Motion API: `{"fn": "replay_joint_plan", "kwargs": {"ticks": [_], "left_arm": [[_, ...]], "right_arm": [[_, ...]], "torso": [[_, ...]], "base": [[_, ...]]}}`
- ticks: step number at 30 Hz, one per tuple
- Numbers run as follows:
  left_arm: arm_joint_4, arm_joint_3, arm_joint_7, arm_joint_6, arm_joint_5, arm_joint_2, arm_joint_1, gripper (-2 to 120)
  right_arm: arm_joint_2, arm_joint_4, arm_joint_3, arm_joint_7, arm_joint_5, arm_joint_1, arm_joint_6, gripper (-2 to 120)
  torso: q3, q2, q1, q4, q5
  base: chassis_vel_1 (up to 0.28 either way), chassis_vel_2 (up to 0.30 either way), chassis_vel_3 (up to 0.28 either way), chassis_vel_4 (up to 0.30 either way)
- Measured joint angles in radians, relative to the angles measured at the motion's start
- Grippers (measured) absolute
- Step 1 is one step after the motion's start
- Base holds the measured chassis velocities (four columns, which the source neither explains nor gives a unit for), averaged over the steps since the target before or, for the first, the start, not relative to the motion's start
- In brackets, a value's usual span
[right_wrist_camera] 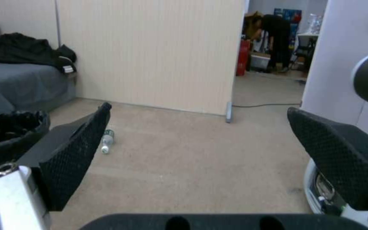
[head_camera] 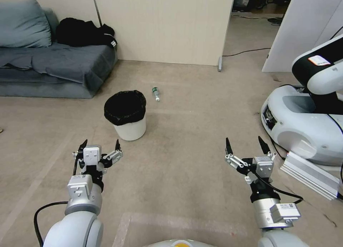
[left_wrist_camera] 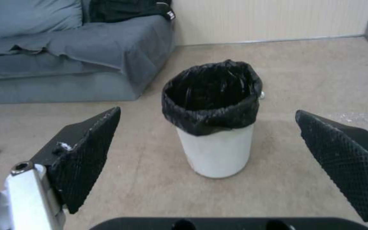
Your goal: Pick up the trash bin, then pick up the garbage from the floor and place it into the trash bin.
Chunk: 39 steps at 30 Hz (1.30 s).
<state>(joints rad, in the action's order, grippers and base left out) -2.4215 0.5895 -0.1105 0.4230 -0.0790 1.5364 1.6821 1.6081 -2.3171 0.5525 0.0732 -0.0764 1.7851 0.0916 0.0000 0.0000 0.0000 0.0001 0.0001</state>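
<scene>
First step in hand: reaching for the trash bin (head_camera: 125, 115), upright on the floor at 11 o'clock. Left gripper (head_camera: 100, 146) wide open, empty, just short of it. Right gripper (head_camera: 247, 146) likewise open, idle at 1 o'clock. Garbage: one bottle (head_camera: 155, 94) beyond the bin. Next: advance, close on rim.
</scene>
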Motion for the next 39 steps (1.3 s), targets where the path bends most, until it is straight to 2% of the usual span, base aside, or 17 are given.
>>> {"fn": "replay_joint_plan", "kwargs": {"ticks": [39], "left_arm": [[-0.003,0.005,0.010,-0.004,-0.016,0.010,0.006,100]], "right_arm": [[0.000,0.011,0.002,0.014,-0.016,-0.001,0.015,100]], "torso": [[0.000,0.000,0.000,-0.0001,-0.0001]], "base": [[-0.173,0.172,0.172,-0.177]]}}
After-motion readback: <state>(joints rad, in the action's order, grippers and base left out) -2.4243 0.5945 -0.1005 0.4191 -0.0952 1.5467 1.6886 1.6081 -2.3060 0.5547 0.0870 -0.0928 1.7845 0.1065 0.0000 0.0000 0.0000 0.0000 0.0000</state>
